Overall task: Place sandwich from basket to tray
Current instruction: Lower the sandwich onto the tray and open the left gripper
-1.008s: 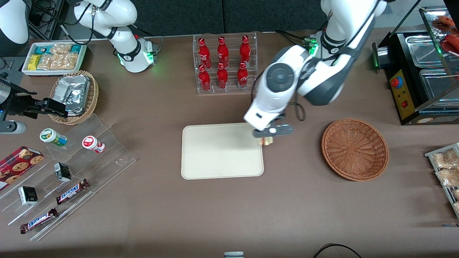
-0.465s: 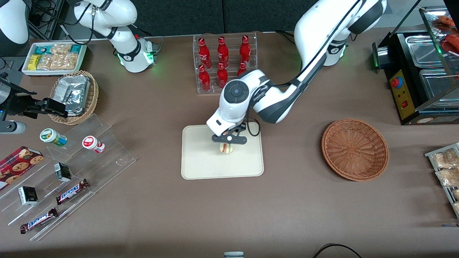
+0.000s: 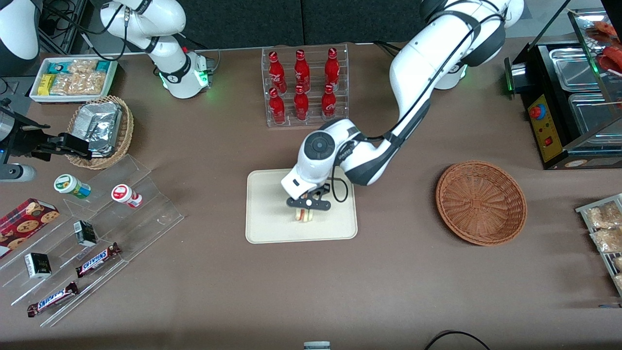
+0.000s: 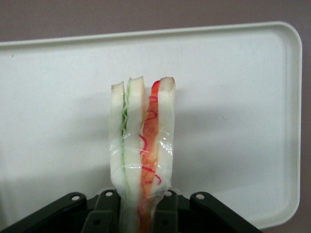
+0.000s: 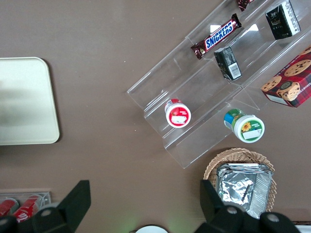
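Now gripper (image 3: 306, 210) clamps sandwich (image 4: 142, 150) — over tray (image 3: 272, 228).

The tool (image 3: 304, 212) carried the sandwich (image 3: 304, 216) over the tray (image 3: 272, 228).

Brown table (image 3: 398, 272) carries: cream tray (image 3: 272, 223) at center; reddish wicker basket (image 3: 481, 202) at 3 o'clock of it; clear bottle rack (image 3: 303, 87) at 12; tan basket with foil pack (image 3: 101, 131) at 10; white snack bin (image 3: 73, 79) above that; acrylic stepped stand (image 3: 104, 233) at 9. Gripper (image 3: 305, 210) over tray.
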